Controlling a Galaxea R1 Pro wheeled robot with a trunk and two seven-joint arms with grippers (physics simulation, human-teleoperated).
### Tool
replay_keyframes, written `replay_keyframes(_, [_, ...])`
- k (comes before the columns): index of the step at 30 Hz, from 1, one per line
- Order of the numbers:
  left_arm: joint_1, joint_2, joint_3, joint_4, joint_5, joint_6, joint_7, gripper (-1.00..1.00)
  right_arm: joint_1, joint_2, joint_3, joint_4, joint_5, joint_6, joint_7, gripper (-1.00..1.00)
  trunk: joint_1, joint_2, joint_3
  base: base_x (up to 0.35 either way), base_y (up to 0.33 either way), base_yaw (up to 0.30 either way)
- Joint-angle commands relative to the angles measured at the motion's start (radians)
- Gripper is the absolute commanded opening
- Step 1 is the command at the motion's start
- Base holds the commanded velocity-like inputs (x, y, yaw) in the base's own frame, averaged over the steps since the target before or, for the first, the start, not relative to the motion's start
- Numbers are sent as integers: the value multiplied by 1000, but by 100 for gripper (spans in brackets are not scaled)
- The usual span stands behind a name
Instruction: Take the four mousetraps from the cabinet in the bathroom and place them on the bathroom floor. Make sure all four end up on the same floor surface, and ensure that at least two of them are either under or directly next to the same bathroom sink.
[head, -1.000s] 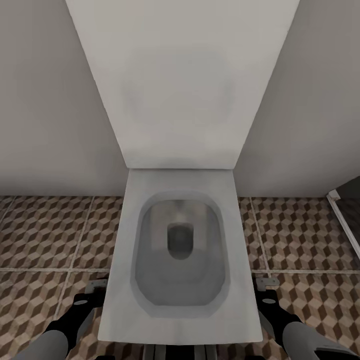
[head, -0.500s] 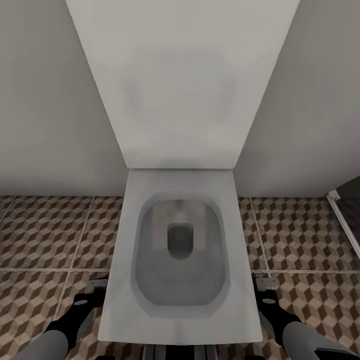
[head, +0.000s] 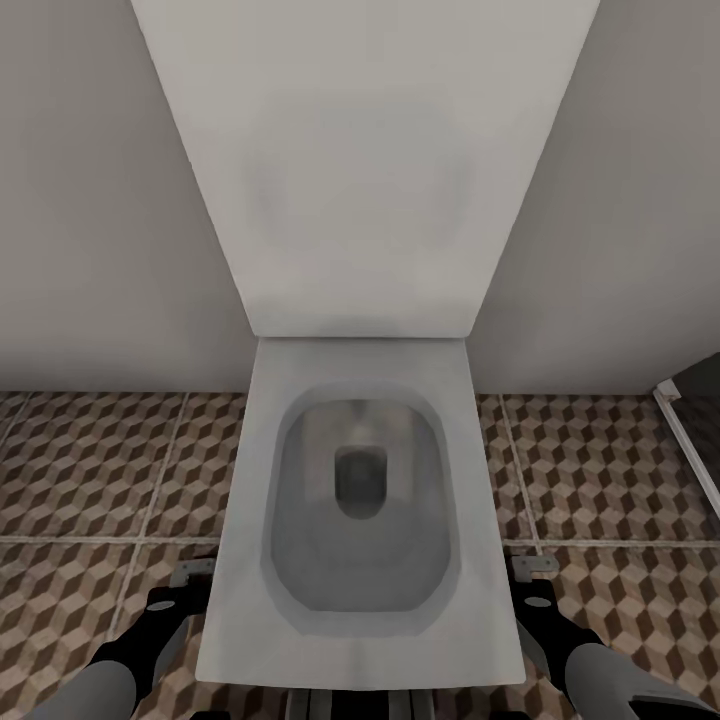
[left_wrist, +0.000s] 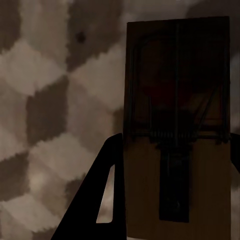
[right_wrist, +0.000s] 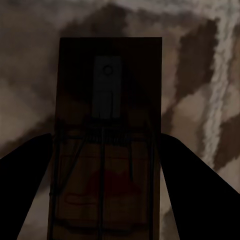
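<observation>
Here, each arm carries one mousetrap. In the left wrist view a mousetrap (left_wrist: 177, 135) sits between the two dark fingers (left_wrist: 95, 200), its long edges flush against them; the left gripper (left_wrist: 172, 200) is clamped on the board. In the right wrist view a second mousetrap (right_wrist: 107, 140) lies the same way, a finger (right_wrist: 25, 185) pressed to each long edge; the right gripper (right_wrist: 107, 190) is clamped on it too. Beyond both boards, past the fingertips, the cube-patterned bathroom floor (left_wrist: 45, 110) shows blurred and near.

Handling, as a judgement:
- Small wooden board, stiff and light; it should not flex or sag in the hold.
- Bare wood edges give the fingers fair friction, but the contact strip is thin, so a twist could tip it out.
- The spring and wire bar on the top face are the delicate part; best taken by the long edges, as now, clear of the metal.

What the views add to each other:
- The head view gives the setting: a white toilet (head: 360, 500) straight ahead, tiled floor either side, the arms low at its flanks with their loads hidden under the wrists.
- The wrist views supply the boards, the grip and the metal parts, but no landmark to place the robot. No sink in sight, so I judge a move is due before setting down.
</observation>
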Motion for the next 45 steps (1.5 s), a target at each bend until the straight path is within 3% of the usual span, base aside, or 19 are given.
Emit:
replay_keyframes(1, [0,-1,-1,0,-8,4,5,-100,0,0,-1,18,-5,-3,2,-100,0,0,0,0,0,0])
replay_keyframes(6, [0,-1,-1,1,-9,3,5,-100,0,2,-1,18,-6,1,2,-100,0,0,0,0,0,0])
replay_keyframes(7, [0,-1,-1,2,-9,3,5,-100,0,2,-1,18,-6,2,2,100,0,0,0,0,0,0])
replay_keyframes(45, [0,-1,-2,6,-7,3,5,-100,0,0,-1,18,-6,0,2,100,0,0,0,0,0,0])
